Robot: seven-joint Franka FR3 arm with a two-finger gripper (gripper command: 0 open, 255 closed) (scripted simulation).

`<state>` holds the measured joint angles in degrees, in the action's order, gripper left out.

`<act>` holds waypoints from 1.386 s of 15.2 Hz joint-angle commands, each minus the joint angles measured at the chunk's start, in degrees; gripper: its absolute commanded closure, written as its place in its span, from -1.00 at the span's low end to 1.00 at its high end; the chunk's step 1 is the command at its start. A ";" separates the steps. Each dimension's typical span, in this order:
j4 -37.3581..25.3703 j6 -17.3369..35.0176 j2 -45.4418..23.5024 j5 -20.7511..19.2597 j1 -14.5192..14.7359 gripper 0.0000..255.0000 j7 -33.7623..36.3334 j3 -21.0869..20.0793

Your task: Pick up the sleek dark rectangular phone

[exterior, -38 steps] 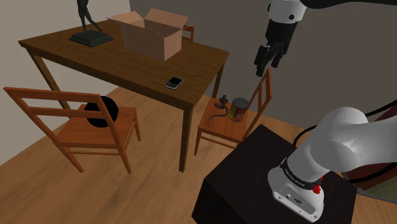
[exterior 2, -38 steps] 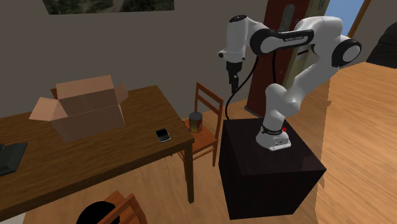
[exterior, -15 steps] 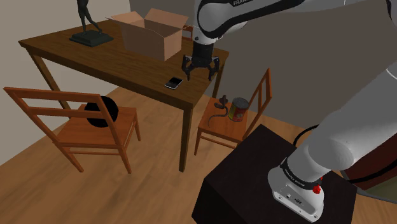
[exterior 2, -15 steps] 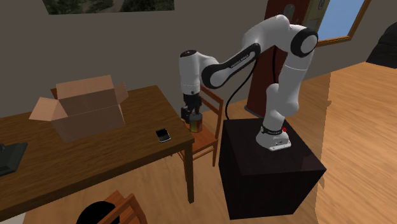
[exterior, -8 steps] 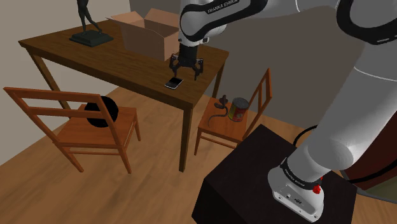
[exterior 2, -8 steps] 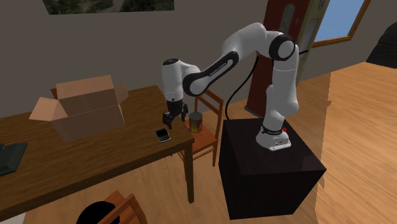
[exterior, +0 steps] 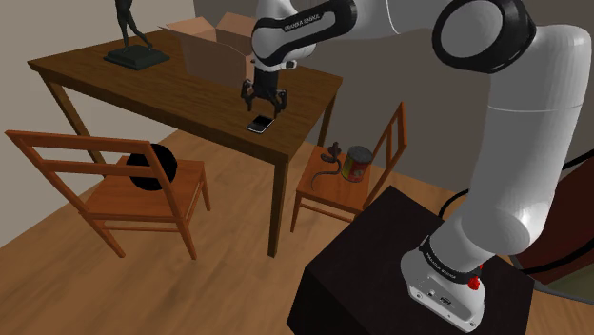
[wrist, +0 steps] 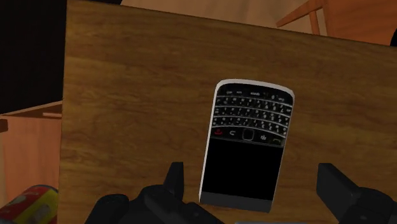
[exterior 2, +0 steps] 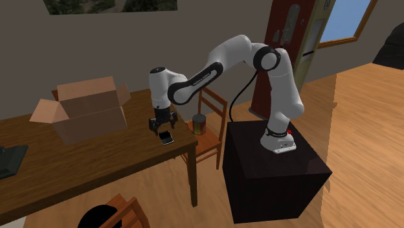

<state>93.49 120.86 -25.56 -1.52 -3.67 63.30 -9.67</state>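
Note:
A dark phone point(wrist: 248, 144) with a silver rim and a small keypad lies flat on the brown wooden table point(wrist: 133, 102), near its corner. In the shoulder view the phone point(exterior: 260, 125) sits just under my black gripper point(exterior: 260, 101), which hangs close above it. My gripper point(wrist: 254, 184) is open, its fingers point(wrist: 175, 181) standing apart on either side of the phone's near end, not touching it. The second exterior view shows the gripper point(exterior 2: 162, 127) directly over the phone point(exterior 2: 166, 138).
An open cardboard box point(exterior: 228, 48) and a dark statuette point(exterior: 133, 43) stand further back on the table. Two wooden chairs flank the table: one point(exterior: 124, 186) with a black round object, one point(exterior: 347, 181) holding a can point(exterior: 358, 164). My dark stand point(exterior: 400, 276) is at the lower right.
The arm has swung from high near the stand across to the table and come down. Over the last half second the gripper moved over the phone and lowered toward it.

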 commanded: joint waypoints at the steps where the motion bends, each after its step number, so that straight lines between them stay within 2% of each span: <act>1: -0.08 0.95 -0.93 -0.07 0.09 -1.00 0.41 0.14; 8: 1.53 4.40 -2.79 -0.36 0.19 -1.00 0.46 0.31; 9: 1.54 4.39 -2.77 -0.35 0.18 1.00 0.45 0.31; 18: 1.53 4.40 -2.79 -0.36 0.19 1.00 0.46 0.31; 21: 0.73 2.56 -1.75 -0.20 0.13 1.00 0.43 0.21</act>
<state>94.54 123.99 -27.54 -1.76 -3.53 63.73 -9.43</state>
